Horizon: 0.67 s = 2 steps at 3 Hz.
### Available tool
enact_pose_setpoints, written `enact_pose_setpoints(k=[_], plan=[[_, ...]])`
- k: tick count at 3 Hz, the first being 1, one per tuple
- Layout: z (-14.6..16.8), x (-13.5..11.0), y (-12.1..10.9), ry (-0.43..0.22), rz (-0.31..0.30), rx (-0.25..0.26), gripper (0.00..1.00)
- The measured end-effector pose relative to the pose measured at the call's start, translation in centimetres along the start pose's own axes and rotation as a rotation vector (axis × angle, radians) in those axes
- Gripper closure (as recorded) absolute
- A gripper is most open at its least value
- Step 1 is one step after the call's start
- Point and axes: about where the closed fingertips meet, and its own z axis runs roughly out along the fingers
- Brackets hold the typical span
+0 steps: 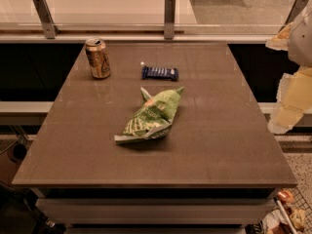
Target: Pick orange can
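Observation:
The orange can [98, 58] stands upright at the far left of the brown table [209, 145]. It has an orange-gold body and a silver top rim. My gripper [295, 94] is a pale, yellowish-white shape at the right edge of the view, beyond the table's right side. It is far from the can, holds nothing that I can see, and is partly cut off by the frame.
A crumpled green chip bag [152, 116] lies in the middle of the table. A flat dark-blue snack bar [160, 72] lies behind it, to the right of the can. A glass railing with metal posts [169, 16] runs behind the table.

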Motion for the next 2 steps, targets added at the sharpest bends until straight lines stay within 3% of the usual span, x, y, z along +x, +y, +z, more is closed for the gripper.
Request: enact_pose_setpoints(k=[1,2], plan=[[0.0,0.0,0.0,0.000,0.000,0.000,0.00],[0.2,-1.2,-1.1,-0.086,0.032,0.028,0.00]])
